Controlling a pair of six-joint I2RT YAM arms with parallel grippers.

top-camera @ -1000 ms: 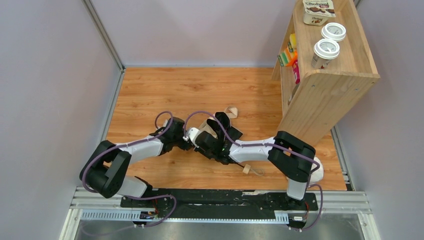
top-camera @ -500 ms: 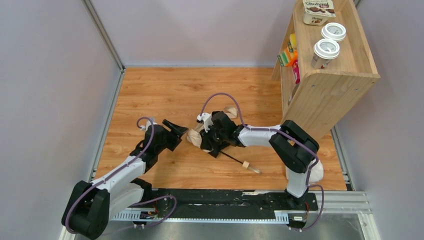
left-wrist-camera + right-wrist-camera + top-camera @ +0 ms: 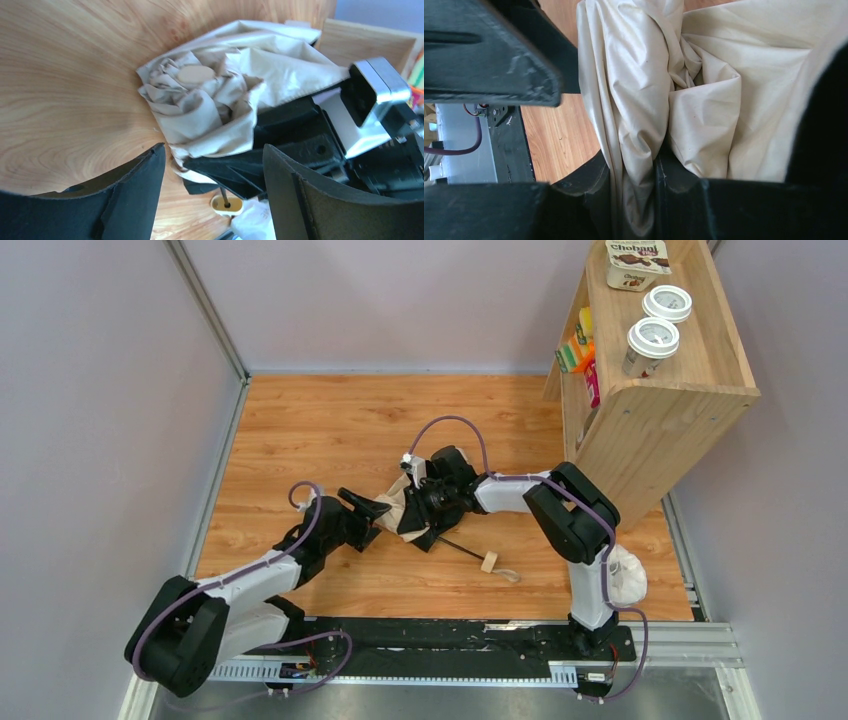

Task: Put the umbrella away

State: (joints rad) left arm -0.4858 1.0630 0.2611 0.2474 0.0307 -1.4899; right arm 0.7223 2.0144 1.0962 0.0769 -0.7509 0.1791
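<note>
The umbrella's cream canopy (image 3: 404, 502) lies crumpled on the wooden floor. Its thin dark shaft (image 3: 462, 548) runs to the small wooden knob handle (image 3: 489, 562). My right gripper (image 3: 428, 508) is shut on a fold of the canopy fabric (image 3: 704, 85), which is pinched between the fingers (image 3: 589, 185). My left gripper (image 3: 378, 520) is open, its jaws spread just short of the canopy's left end (image 3: 210, 95) without touching it. The left wrist view also shows the knob (image 3: 226, 204) past the right gripper's black body (image 3: 300, 145).
A wooden shelf unit (image 3: 650, 400) stands at the right with lidded cups (image 3: 652, 340) and a yogurt tub on top. A white plastic bag (image 3: 628, 575) lies by the right arm's base. Grey walls enclose the floor.
My left gripper let go and pulled back to the left, then moved in toward the canopy again, open. My right gripper shifted left with the umbrella; the knob handle slid slightly left.
</note>
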